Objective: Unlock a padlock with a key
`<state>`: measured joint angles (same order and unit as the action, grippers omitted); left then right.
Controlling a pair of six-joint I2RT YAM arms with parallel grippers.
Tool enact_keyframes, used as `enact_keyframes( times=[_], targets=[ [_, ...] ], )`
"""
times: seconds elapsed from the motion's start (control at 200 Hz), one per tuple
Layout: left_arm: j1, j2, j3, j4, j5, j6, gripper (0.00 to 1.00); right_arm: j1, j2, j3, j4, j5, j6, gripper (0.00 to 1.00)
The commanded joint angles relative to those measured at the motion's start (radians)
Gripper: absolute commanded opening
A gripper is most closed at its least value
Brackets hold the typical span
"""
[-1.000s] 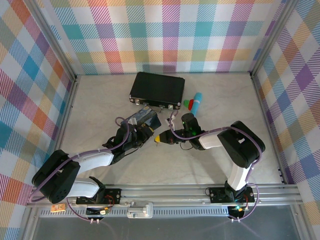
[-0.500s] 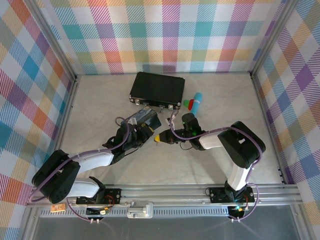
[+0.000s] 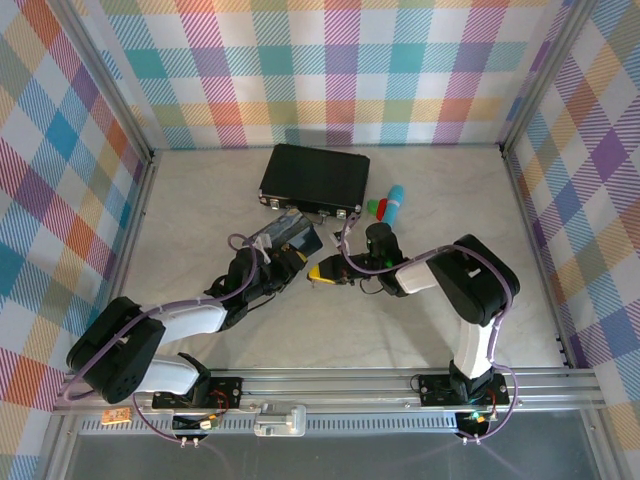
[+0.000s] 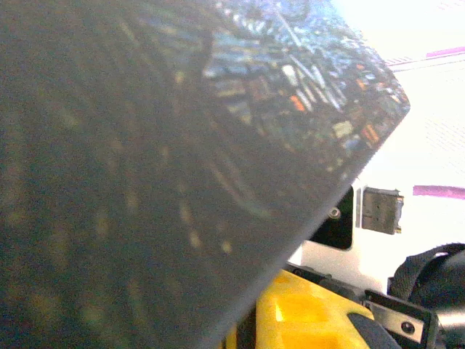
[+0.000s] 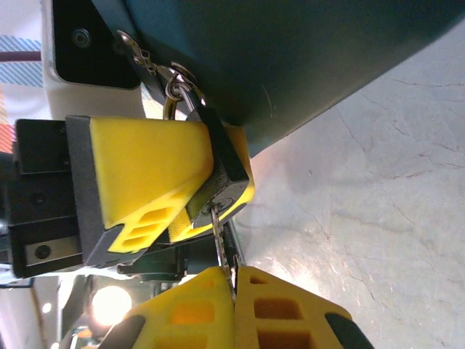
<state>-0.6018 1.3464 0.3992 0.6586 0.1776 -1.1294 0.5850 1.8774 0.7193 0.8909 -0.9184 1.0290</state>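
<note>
Padlock (image 5: 221, 163) w/ key (image 5: 219, 227), by blue tin (image 5: 305, 58)

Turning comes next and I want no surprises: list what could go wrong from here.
1. The key is a thin blade pinched in the right gripper; a twist may make it slip or bend.
2. The padlock sits tilted in the left gripper, its shackle hooked at the blue tin; key pressure could swivel it off line.
3. Both sets of yellow fingers are close together and may collide.
</note>
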Motion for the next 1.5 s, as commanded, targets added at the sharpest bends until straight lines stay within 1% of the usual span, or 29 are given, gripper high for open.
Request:
enact_keyframes(
  times=[0.0,0.1,0.215,0.4,0.49,0.57,0.695,0.77,0.83,0.99,1.12,1.21,1.33,1.495],
  targets=[
    [-0.01,0.011,-0.021,0.15,0.127,0.013,0.0,-0.037,0.051,0.053,0.082,0.023,0.096,0.0],
    [-0.012,0.019,-0.019,0.162,0.136,0.011,0.0,-0.037,0.065,0.05,0.105,0.038,0.134,0.0],
    [-0.019,0.017,-0.026,0.176,0.118,0.0,0.0,-0.036,0.062,0.04,0.113,0.073,0.157,0.0],
    [-0.064,0.014,-0.034,0.174,0.058,-0.016,0.0,-0.034,0.043,0.02,0.12,0.154,0.204,0.0],
    [-0.089,0.026,-0.027,0.165,0.008,-0.035,0.0,-0.028,0.019,-0.008,0.14,0.205,0.224,0.0],
    [-0.1,0.045,-0.023,0.169,-0.044,-0.067,0.0,-0.015,-0.013,-0.033,0.138,0.25,0.213,0.0],
    [-0.12,0.069,-0.01,0.195,-0.128,-0.117,0.0,0.023,-0.07,-0.051,0.07,0.324,0.165,0.0],
    [-0.136,0.081,0.015,0.193,-0.155,-0.121,0.0,0.037,-0.097,-0.052,0.041,0.346,0.14,0.0],
    [-0.145,0.096,0.031,0.198,-0.155,-0.119,0.0,0.037,-0.11,-0.045,0.023,0.351,0.119,0.0],
    [-0.167,0.164,0.036,0.298,-0.101,-0.131,0.0,0.035,-0.126,0.019,-0.092,0.326,0.032,0.0],
    [-0.179,0.224,-0.005,0.411,-0.07,-0.154,0.0,0.016,-0.112,0.084,-0.176,0.25,-0.022,0.0],
    [-0.181,0.25,-0.034,0.473,-0.058,-0.162,0.0,0.01,-0.089,0.112,-0.171,0.205,-0.016,0.0],
    [-0.181,0.258,-0.055,0.502,-0.058,-0.168,0.0,-0.006,-0.07,0.135,-0.161,0.165,-0.021,0.0],
    [-0.178,0.225,-0.077,0.488,-0.061,-0.171,0.0,-0.047,-0.072,0.165,-0.216,0.09,-0.144,0.0]
  ],
)
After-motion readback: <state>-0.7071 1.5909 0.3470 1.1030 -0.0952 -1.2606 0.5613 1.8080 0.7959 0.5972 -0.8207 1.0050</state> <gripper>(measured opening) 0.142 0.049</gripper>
